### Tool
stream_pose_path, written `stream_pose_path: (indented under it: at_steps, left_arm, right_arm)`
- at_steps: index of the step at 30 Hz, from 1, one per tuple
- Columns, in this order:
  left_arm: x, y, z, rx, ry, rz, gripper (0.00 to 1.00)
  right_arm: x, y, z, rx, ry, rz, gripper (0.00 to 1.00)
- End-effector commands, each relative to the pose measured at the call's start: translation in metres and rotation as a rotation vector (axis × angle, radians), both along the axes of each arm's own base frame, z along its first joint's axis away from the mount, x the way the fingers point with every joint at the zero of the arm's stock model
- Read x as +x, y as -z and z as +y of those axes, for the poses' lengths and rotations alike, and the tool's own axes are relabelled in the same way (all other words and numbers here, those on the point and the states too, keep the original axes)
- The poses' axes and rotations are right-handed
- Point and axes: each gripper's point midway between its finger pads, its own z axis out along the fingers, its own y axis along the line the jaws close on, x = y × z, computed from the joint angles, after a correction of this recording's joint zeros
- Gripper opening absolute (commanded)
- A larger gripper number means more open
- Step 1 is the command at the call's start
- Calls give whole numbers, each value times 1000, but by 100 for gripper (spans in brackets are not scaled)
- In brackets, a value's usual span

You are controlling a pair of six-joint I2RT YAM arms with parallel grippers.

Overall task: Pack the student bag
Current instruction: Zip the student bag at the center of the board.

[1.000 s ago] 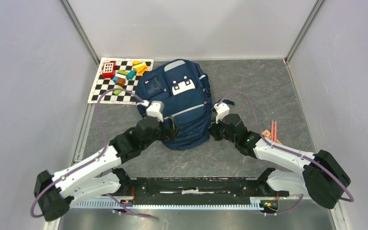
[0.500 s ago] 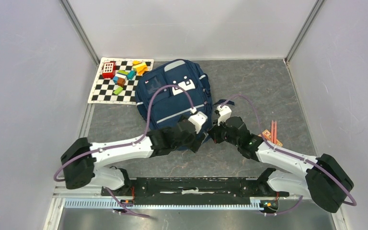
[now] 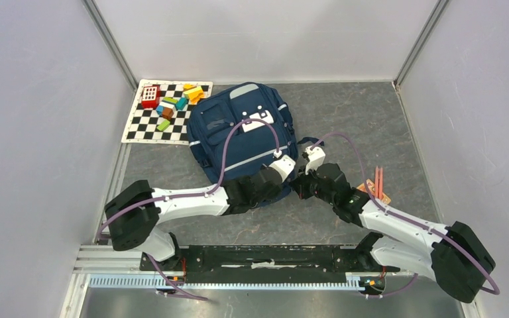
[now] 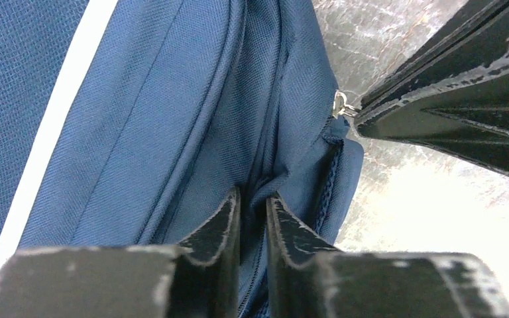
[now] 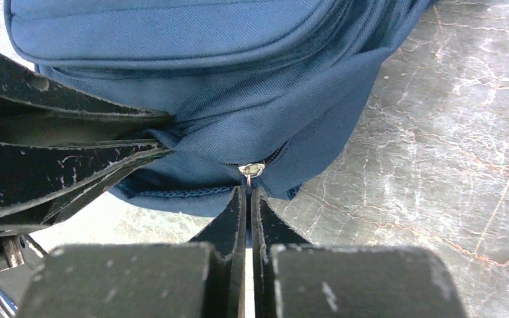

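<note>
Right wrist view is showing the right gripper [image 5: 248, 193] pressing shut on the zip pull [image 5: 250, 170] at the bag's near corner. Beside it, the left gripper [image 4: 252, 202] is pinching a fold of the bag [image 3: 238, 132], jaws nearly closed. The bag is lying flat on the table [image 3: 344, 119], just beyond both wrists. To unzip cleanly, the left should be holding the fabric taut while the right is drawing the pull along the track. How much of the pull the fingers are gripping is hard to tell. From above, the arms are hiding the bag's near edge. Farther left, blocks [image 3: 172, 103] are lying on a checked mat [image 3: 142, 129].
</note>
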Motion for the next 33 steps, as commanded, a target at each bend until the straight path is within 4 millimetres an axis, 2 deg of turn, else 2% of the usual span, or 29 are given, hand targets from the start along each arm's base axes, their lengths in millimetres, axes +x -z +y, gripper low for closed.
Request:
stream_pose_path:
  at_steps: [1, 4, 8, 13, 15, 19, 21, 26, 30, 31, 33]
  left_arm:
    - [-2, -12, -27, -108, 15, 24, 11]
    - [-11, -17, -29, -156, 42, 53, 2]
    - [-30, -17, -21, -158, 98, 112, 2]
    - [-47, -13, 16, -119, 48, 169, 2]
    - [-52, -14, 33, -110, 0, 179, 2]
    - [-57, -17, 72, -96, -117, 180, 2]
    - [-63, -18, 87, -98, -151, 191, 2]
    - [-74, -20, 120, -112, -257, 224, 2]
    - [-80, -25, 134, -136, -300, 236, 3]
    - [-80, -28, 134, -147, -294, 232, 7]
    - [-80, -35, 129, -171, -264, 223, 23]
  right_arm:
    - [2, -23, 0, 18, 8, -35, 0]
    - [9, -25, -11, -35, 51, -55, 0]
    - [26, -28, -34, -151, 171, -93, 0]
    - [48, -51, -39, -221, 230, -166, 0]
    - [53, -48, -42, -251, 243, -172, 0]
    - [56, -30, -47, -301, 257, -165, 0]
    - [55, -21, -46, -311, 251, -155, 0]
    - [58, -15, -35, -267, 222, -161, 0]
    - [58, -17, -22, -233, 176, -160, 0]
    - [56, -19, -18, -216, 152, -163, 0]
    - [52, -20, -11, -186, 115, -163, 0]
